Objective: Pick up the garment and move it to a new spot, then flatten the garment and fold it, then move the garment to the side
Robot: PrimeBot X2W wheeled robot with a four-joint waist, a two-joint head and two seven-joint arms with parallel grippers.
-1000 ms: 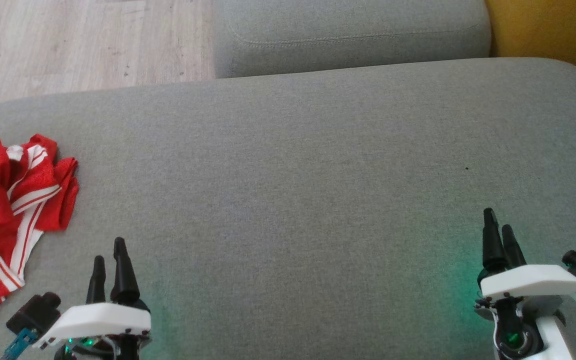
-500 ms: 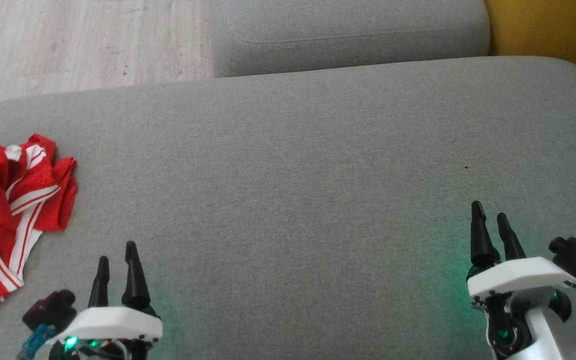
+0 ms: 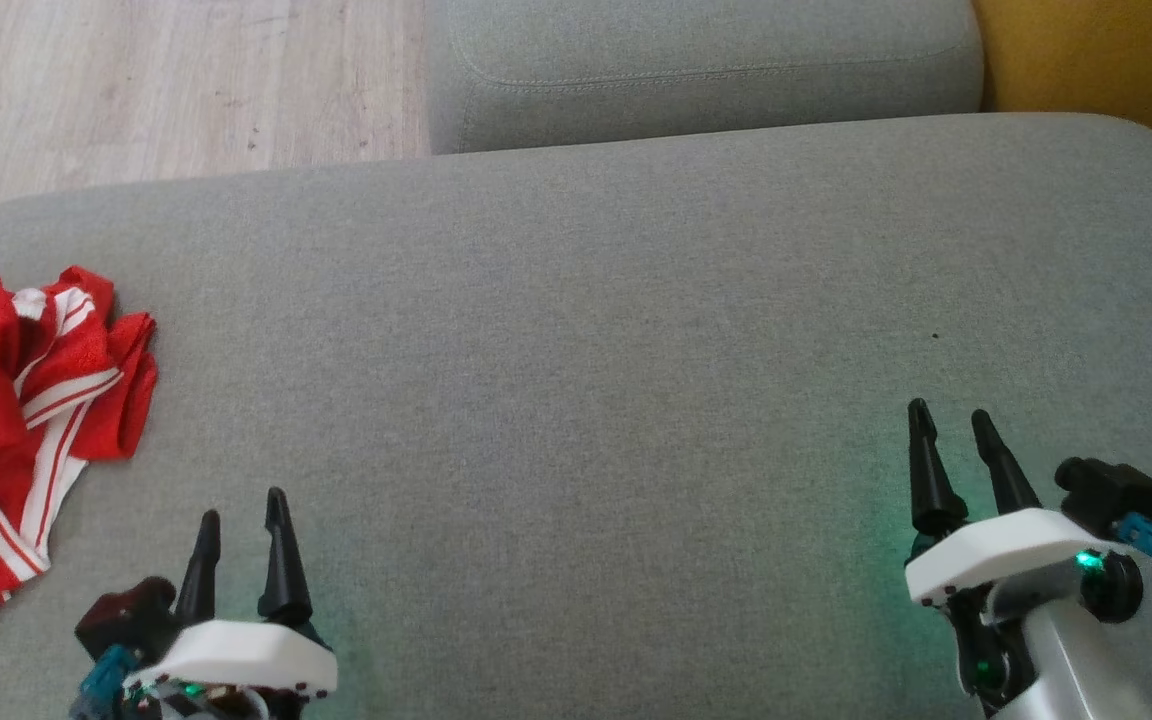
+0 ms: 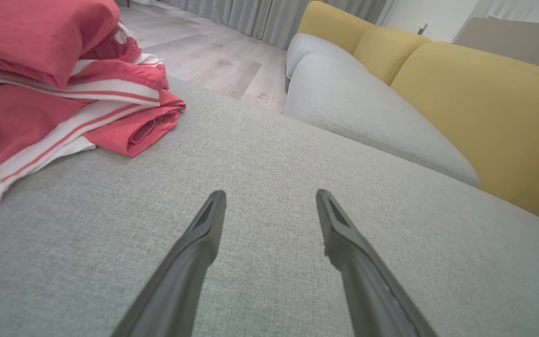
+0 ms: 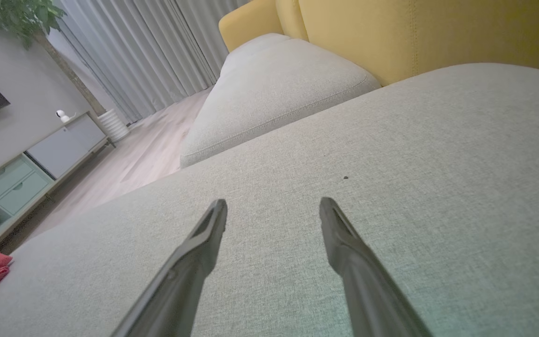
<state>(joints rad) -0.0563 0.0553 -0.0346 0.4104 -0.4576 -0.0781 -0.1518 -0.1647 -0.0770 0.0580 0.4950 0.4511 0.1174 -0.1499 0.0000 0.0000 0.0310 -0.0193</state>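
Head view: I'm looking at the red garment (image 3: 26, 420) lying crumpled at the left edge of the grey cushion (image 3: 576, 330), so nothing's getting done yet. The left gripper (image 3: 242, 504) and right gripper (image 3: 951, 408) are both hovering spread wide, holding nothing. Left wrist view: the garment's sitting near, up-left of the fingers, untouched. Right wrist view: it's lying well apart, lower left.

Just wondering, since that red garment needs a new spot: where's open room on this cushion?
Bare: the middle and right of the grey cushion, from the red garment across to the yellow backrest, back to the second cushion. Crowded: only its left edge, under the garment.
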